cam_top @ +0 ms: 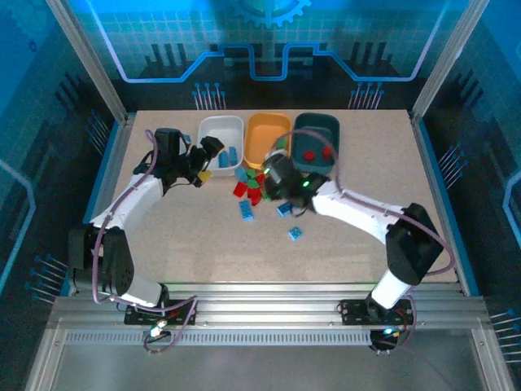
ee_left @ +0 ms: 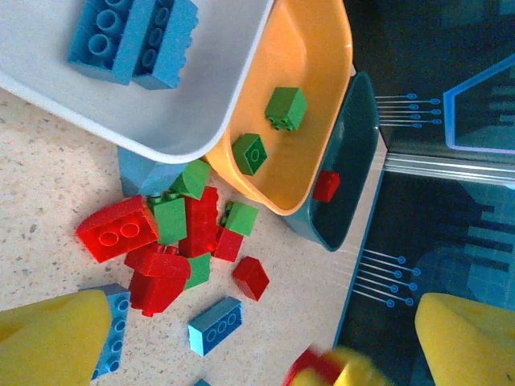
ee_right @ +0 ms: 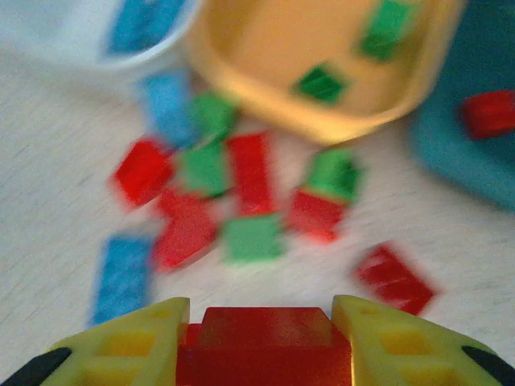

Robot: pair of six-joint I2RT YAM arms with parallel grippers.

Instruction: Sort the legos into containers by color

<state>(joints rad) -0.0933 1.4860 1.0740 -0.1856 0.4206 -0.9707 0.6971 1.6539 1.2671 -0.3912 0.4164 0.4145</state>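
the right tool [ee_right: 262,354] is clamped on a red brick [ee_right: 265,330], gripped between its yellow fingers over the desk [cam_top: 366,236]. just beyond it lies a loose pile [ee_left: 181,241] of red, green and blue bricks, in front of the trays. the left tool [ee_left: 257,342] hangs to the left of the same pile with its fingers spread wide, holding nothing. the white tray [ee_left: 161,121] holds blue bricks [ee_left: 133,36], the orange-yellow tray [ee_left: 314,48] two green bricks [ee_left: 286,108], and the dark teal tray [ee_left: 354,137] red bricks [cam_top: 309,155].
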